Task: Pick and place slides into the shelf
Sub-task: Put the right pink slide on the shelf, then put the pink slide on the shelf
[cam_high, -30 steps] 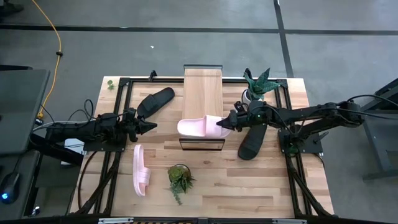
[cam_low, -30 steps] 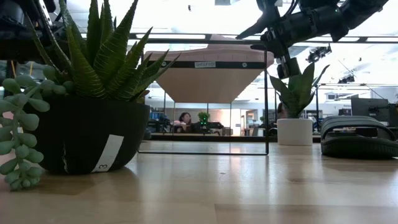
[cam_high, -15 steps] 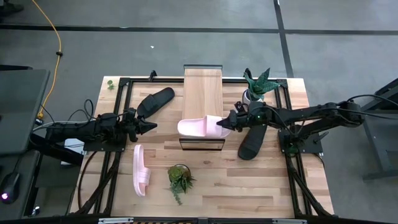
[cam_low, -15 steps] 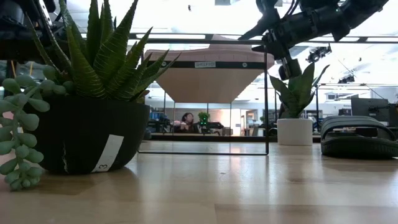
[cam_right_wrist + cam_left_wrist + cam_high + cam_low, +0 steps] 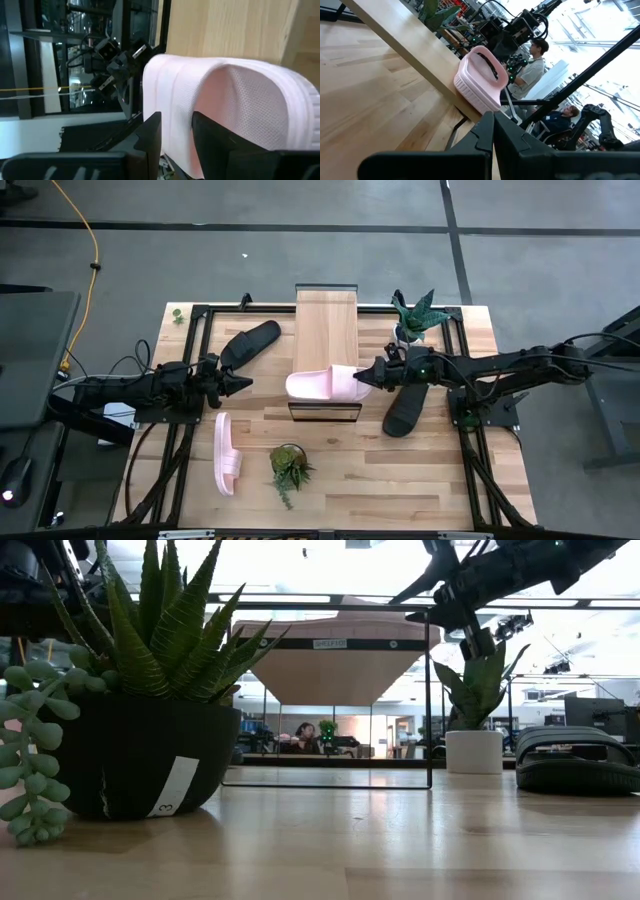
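A pale pink slide [image 5: 320, 384] lies across the near end of the light-wood shelf [image 5: 326, 330], its left end overhanging the shelf's edge. My right gripper [image 5: 360, 378] is part open at the slide's right end. A second pink slide [image 5: 227, 452] lies on its side on the table at the near left. One black slide [image 5: 250, 342] rests left of the shelf, another [image 5: 405, 408] right of it, under my right arm. Left of the shelf, my left gripper [image 5: 245, 383] hovers shut on nothing, pointing level at the pink slide [image 5: 481, 82]. My right gripper holds its fingers apart at the pink slide's strap [image 5: 176, 125] at the slide's right end. One finger [image 5: 212, 137] sits at the strap's mesh-lined inner side, the other [image 5: 150, 137] at its outer face. The fingers come nearly level from the table's right. The slide's sole rests on the shelf top.
A potted plant in a white pot [image 5: 413, 318] stands just behind my right arm. Another, in a dark pot [image 5: 288, 465], stands near the front, and a small one [image 5: 177, 315] at the far left corner. Black frame rails [image 5: 200, 330] run along both table sides.
My right gripper's wrist has swung a little toward the table's right edge and tipped slightly, its fingertips staying at the pink slide. The slide has kept its place on the shelf.
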### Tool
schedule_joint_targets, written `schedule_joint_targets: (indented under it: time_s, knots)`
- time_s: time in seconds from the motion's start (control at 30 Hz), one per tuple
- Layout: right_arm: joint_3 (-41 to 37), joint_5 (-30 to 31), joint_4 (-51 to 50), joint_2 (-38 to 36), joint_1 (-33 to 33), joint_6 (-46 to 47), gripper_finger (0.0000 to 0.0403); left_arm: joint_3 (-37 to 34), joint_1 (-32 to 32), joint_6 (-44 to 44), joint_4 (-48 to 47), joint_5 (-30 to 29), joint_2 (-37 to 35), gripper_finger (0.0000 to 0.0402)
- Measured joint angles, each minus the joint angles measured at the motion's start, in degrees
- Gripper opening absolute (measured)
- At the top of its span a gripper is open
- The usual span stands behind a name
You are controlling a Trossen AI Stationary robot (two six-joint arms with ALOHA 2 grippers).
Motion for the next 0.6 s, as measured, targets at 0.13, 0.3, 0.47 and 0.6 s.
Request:
schedule_joint_targets:
  time_s: [0.13, 0.3, 0.47, 0.6]
  knots:
    - [0.0, 1.4, -1.6, -0.86, 0.41, -0.11, 0.0099, 0.02, 0.02, -0.09, 0.0, -0.02, 0.0, 0.0001]
    - [0.0, 1.54, -4.21, -2.13, 0.56, -0.11, 0.0099, 0.0, 0.0, -0.09, 0.0, 0.0, 0.0, 0.0001]
    - [0.0, 2.11, -4.32, -3.34, 0.58, -0.7, 0.0099, 0.02, 0.02, -0.44, 0.0, 0.0, 0.0, 0.0001]
    - [0.0, 3.77, -4.85, -5.58, 0.57, -2.28, 0.0099, 0.01, 0.02, -1.79, 0.01, 0.0, 0.0, 0.0001]
